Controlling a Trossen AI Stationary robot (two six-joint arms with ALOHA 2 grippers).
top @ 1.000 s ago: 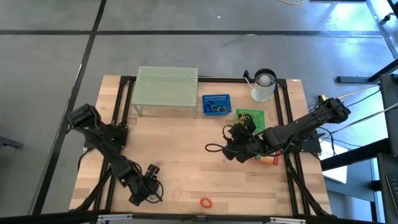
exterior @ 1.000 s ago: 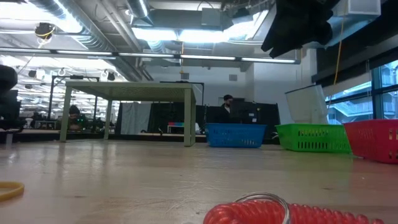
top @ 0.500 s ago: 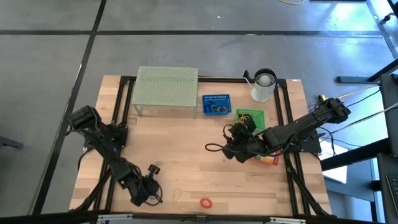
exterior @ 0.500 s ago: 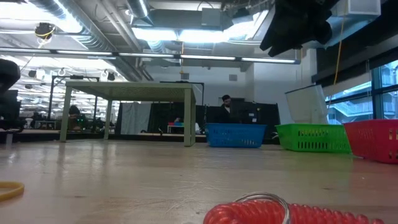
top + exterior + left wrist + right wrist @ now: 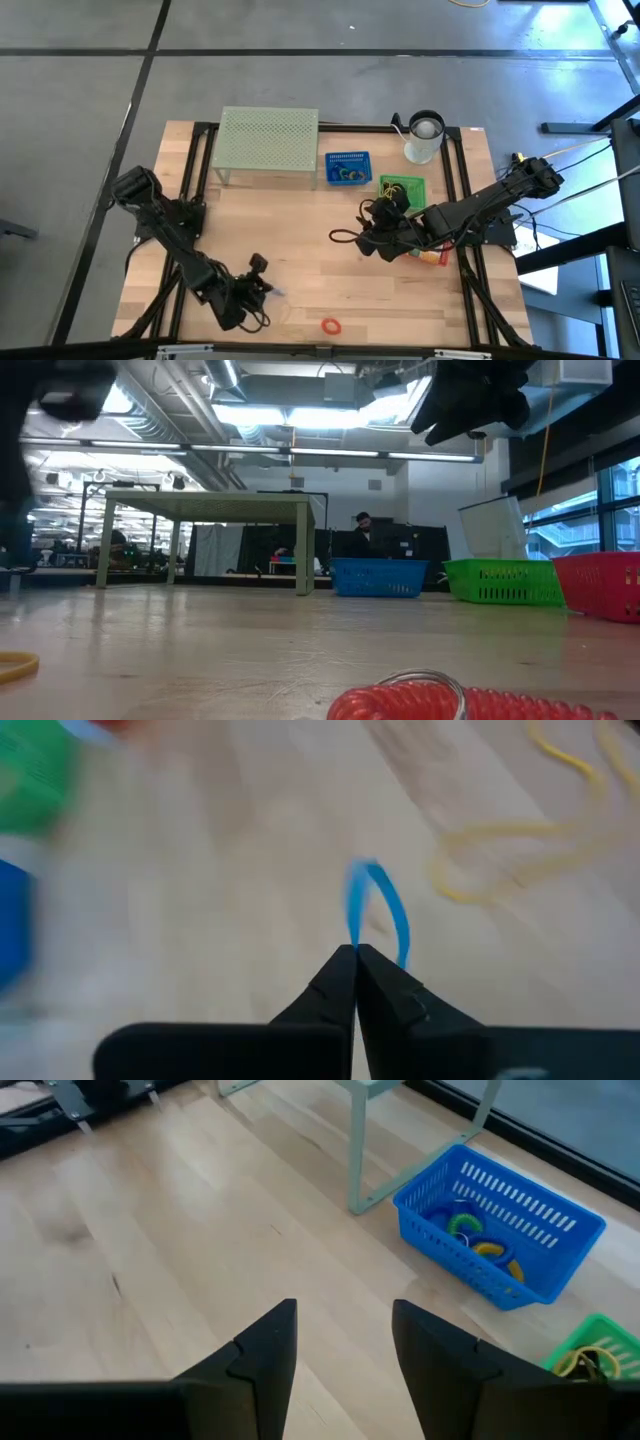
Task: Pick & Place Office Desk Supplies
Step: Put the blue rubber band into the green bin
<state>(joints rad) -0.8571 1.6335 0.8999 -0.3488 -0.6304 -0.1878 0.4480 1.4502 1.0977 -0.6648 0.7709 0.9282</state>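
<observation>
My left gripper (image 5: 263,284) is near the table's front left, shut on a blue rubber band (image 5: 378,910). A yellow band (image 5: 520,860) lies on the wood beside it. A red coiled loop (image 5: 330,325) lies near the front edge and fills the bottom of the low view (image 5: 450,702). My right gripper (image 5: 346,238) hangs open over the middle of the table with nothing between its fingers (image 5: 340,1350). A blue basket (image 5: 500,1230) holds coloured bands. My left gripper pinches one end of the blue band's loop (image 5: 352,942) between its two fingertips. The rest of the loop sticks out past the tips as a narrow arch. Whether the band touches the wood, I cannot tell.
A pale green mesh stand (image 5: 268,140) stands at the back left and a white cup (image 5: 424,138) at the back right. A blue basket (image 5: 347,168) and a green basket (image 5: 402,188) sit between them. A red basket (image 5: 600,585) shows at the right.
My left gripper has shut on the blue band. It has then risen and swung toward the table's right and far side, turning as it went.
</observation>
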